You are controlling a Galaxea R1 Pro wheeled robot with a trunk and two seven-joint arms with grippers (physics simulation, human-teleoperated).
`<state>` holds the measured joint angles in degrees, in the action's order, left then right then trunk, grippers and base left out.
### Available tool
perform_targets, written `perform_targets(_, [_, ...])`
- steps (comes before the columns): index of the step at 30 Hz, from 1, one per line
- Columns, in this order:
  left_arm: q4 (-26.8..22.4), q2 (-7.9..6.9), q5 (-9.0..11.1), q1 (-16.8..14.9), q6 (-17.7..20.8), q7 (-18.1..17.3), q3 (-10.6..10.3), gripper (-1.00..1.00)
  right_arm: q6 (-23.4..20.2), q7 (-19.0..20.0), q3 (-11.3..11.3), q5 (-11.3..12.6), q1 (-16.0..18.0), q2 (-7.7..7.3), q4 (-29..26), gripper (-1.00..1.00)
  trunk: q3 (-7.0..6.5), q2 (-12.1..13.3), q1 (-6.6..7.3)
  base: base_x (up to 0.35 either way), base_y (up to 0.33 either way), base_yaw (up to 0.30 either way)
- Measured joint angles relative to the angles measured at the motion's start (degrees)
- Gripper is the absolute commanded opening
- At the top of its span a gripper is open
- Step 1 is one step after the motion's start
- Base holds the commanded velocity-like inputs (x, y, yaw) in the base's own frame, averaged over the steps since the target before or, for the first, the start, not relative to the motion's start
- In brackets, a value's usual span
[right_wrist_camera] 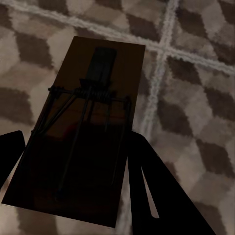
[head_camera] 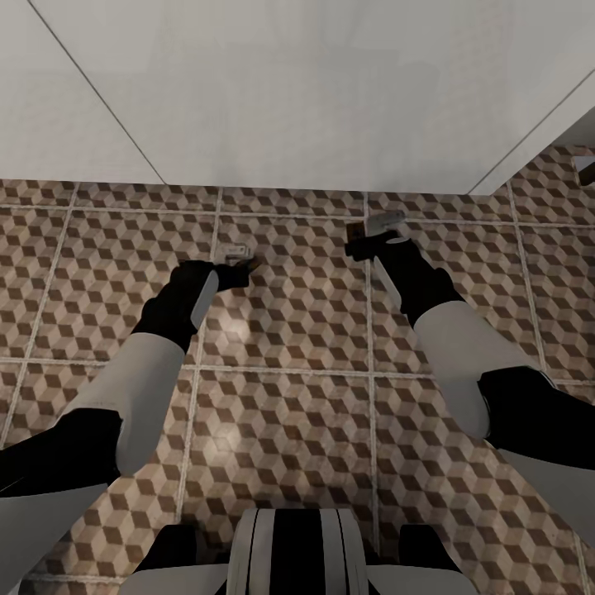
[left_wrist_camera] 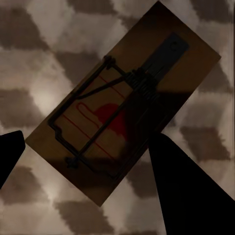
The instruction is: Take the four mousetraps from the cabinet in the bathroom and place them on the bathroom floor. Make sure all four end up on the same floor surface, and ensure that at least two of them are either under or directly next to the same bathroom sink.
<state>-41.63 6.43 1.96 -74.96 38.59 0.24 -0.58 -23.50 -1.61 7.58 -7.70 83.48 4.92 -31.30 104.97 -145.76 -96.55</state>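
We look down over both arms onto the bathroom floor (head_camera: pixel 281 330), large square tiles printed with a brown, beige and grey cube pattern and pale grout lines. A plain white wall panel (head_camera: pixel 314 91) fills the upper part of the head view.

Left hand (head_camera: pixel 244 268): held low over the floor. In the left wrist view its two dark fingers (left_wrist_camera: pixel 188 191) flank a flat rectangular dark-brown mousetrap (left_wrist_camera: pixel 125 103) with a wire spring bar and a red mark on its face; the trap lies between them, one finger overlapping its edge. We cannot tell whether the fingers press on it or merely straddle it.

Right hand (head_camera: pixel 364 244): also low, near the wall's foot. A second dark-brown mousetrap (right_wrist_camera: pixel 81 127) sits between its fingers (right_wrist_camera: pixel 156 196) in the right wrist view, over a grout line. Contact is again unclear, so we cannot tell the grip.

In the head view the two traps show as small brown shapes at the fingertips, well apart.
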Motion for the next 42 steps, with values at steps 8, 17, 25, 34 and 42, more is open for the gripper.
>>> perform_targets(8, [-1.2, 0.0, -0.1, 0.0, 0.0, 0.3, 0.0, -1.0, 0.4, 0.0, 0.1, 0.0, 0.0, 0.14, 0.0, -1.0, 0.0, 0.0, 0.0, 0.0, 0.0, 0.0])
perform_targets(17, [1.4, 0.14, -0.3, -0.8, 0.0, 0.7, 0.1, -1.0, 2.2, 0.0, 0.2, 0.0, 0.0, 0.26, 0.4, -1.0, 0.0, 0.0, 0.0, 0.0, 0.0, 0.0])
perform_targets(25, [4.4, 0.16, -0.2, -2.6, -3.6, 3.7, 0.1, -1.0, 2.3, 0.0, 0.2, 0.0, 0.0, 0.28, 0.4, -1.0, 0.0, 0.0, 0.0, 0.0, 0.0, 0.0])
perform_targets(34, [0.2, 0.14, 0.0, -2.7, -9.0, 1.2, -0.4, -1.0, 2.3, 0.0, 0.2, 0.0, 0.0, 0.2, 0.4, -1.0, 0.0, 0.0, 0.0, 0.0, 0.0, 0.0])
perform_targets(42, [-2.4, -0.02, 0.0, -2.7, -9.0, -0.5, -0.9, -1.0, 2.3, 0.0, 0.2, 0.0, 0.0, 0.15, 0.4, -1.0, 0.0, 0.0, 0.01, 0.021, 0.0, 0.0])
